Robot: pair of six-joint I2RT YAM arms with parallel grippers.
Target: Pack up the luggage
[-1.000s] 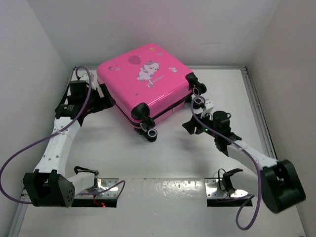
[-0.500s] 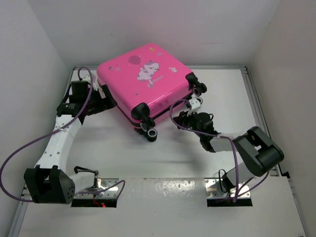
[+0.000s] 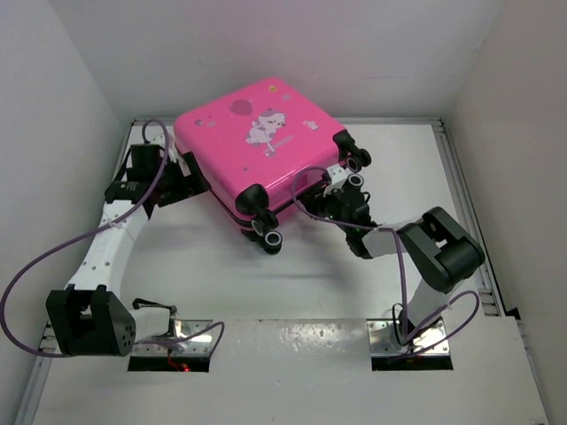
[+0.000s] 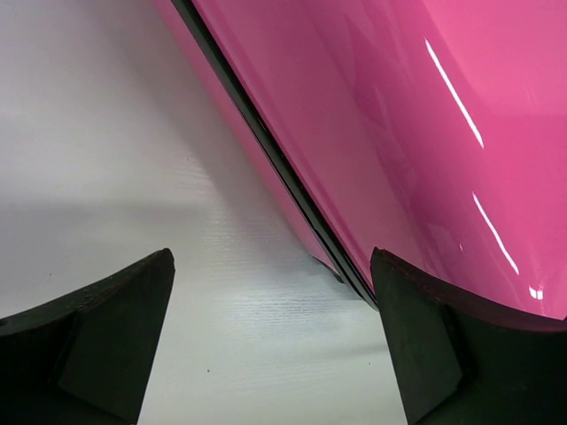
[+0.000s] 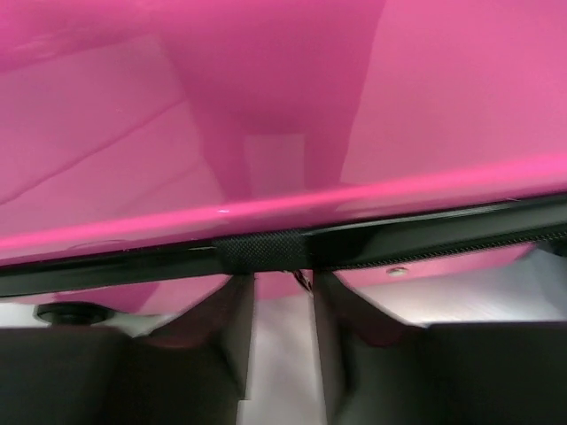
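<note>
While the closed luggage [image 3: 261, 146] lies flat at the far middle of the table [image 3: 310, 283], my left gripper [image 4: 270, 270] gapes wide at its left side. My right gripper [image 5: 283, 297], jaws narrow with a bare gap between them, sits under the black zipper trim [image 5: 425, 235] on its near-right edge.

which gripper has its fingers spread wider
The left gripper: its fingers stand far apart beside the luggage, while on the right gripper they are nearly together by the zipper.

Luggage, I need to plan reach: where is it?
Top view: luggage lies far centre on the table, left gripper at its left side, right gripper at its wheeled edge.
</note>
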